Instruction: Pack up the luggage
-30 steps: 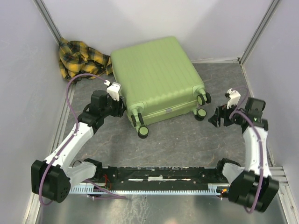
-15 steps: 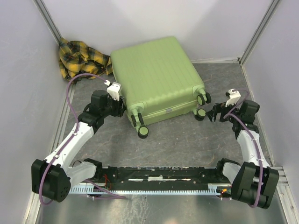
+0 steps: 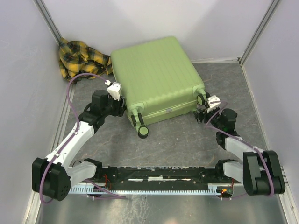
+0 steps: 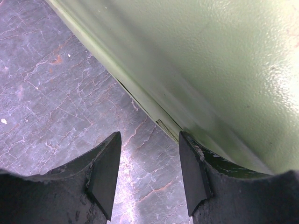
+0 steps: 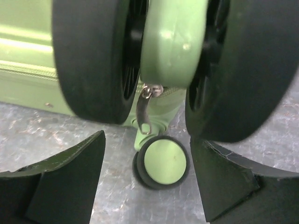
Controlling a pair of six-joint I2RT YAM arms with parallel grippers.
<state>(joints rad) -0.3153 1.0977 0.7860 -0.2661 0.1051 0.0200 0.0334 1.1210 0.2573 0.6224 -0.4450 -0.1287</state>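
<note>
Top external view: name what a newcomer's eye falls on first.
The lime-green luggage lies closed in the middle of the table, dwarfing everything. A yellow plaid cloth is bunched in the far left corner. The left gripper sits at the case's near left edge, the right gripper at its wheels.

Soft, even overhead light, faint shadows; wrist views dimmer; the luggage (image 4: 224,60) and its near wheel (image 5: 88,56) blur close-up.
</note>
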